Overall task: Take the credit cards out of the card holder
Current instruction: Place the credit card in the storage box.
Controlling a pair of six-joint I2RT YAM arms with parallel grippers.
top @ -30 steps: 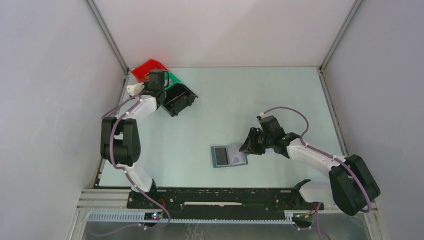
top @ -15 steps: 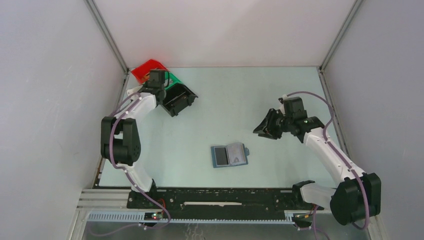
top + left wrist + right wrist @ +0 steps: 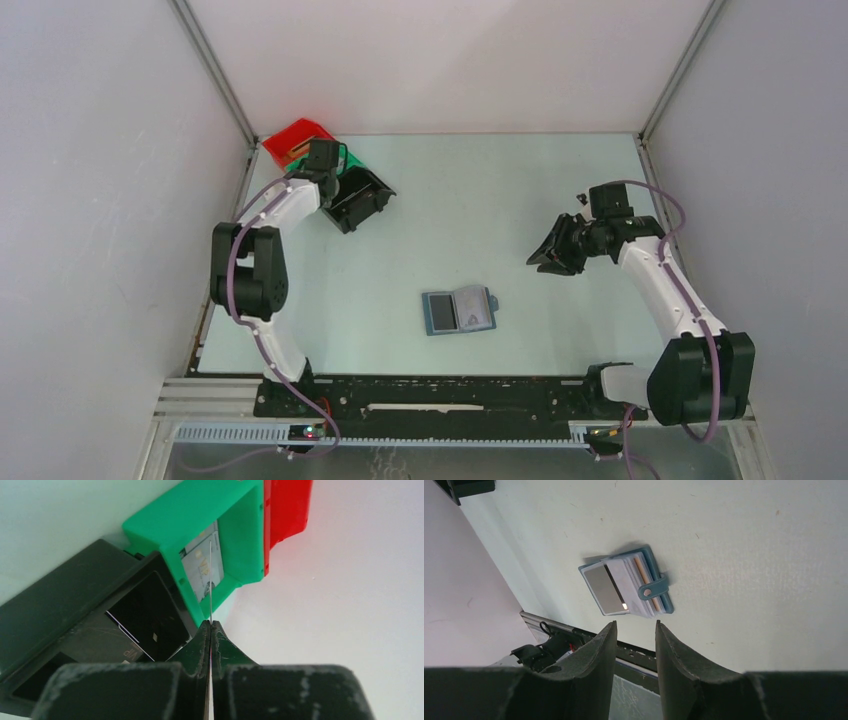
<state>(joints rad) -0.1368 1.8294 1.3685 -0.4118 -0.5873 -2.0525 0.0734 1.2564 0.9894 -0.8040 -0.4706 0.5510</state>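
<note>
The thin card [image 3: 210, 580] pinched in the left gripper [image 3: 210, 625] shows only as a hairline, edge on, so its colour and face cannot be told. The fingers are pressed tight on it above the green bin [image 3: 165, 525]. From the top view this gripper is mostly hidden by its own wrist at the far left corner. The left wrist camera shows what the bins hold: a silvery card [image 3: 200, 570] lies in the green bin and a dark card [image 3: 100, 637] in the black bin [image 3: 60, 595] beside it. The top view shows an orange-brown card in the red bin [image 3: 287, 505]. The card holder [image 3: 626, 587] lies open on the table [image 3: 450, 200], near the middle of the near half. The right wrist view shows its stud strap [image 3: 647, 593] and a shiny grey panel, though whether cards sit in its pockets is unclear. The right gripper [image 3: 634, 623] hangs well apart from it, narrowly parted and holding nothing.
</note>
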